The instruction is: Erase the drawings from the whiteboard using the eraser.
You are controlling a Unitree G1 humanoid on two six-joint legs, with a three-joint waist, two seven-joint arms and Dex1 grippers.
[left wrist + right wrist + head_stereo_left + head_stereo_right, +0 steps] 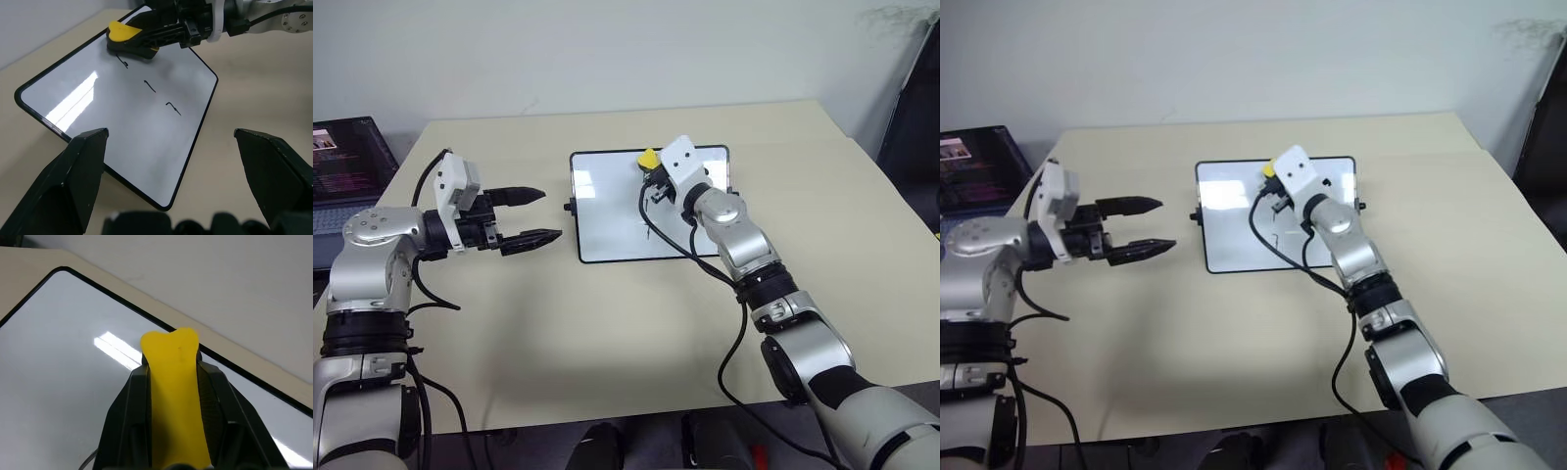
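Eraser [128, 38] and drawings are the pair that matters: the yellow block with its black underside sits clenched between the fingers of the right pincer [171, 382], at the far end of the whiteboard [607, 211], with its near edge right at the first of the three dark strokes. From the left wrist view, the drawings [149, 86] run in a row away from the eraser toward the board's near end: one stroke at the eraser's edge, one a little farther, one farther again. The row lies along the board's short axis, so a wipe, as I judge it, needs to travel back along that line toward the robot. Whether the black underside already presses on the glossy surface I cannot tell for sure; it looks very close or touching. The whiteboard lies flat on the tan bench [607, 343]. The left pincer [530, 215] hangs released, jaws wide, beside the board's left edge and apart from it, well farther from the strokes than the right.
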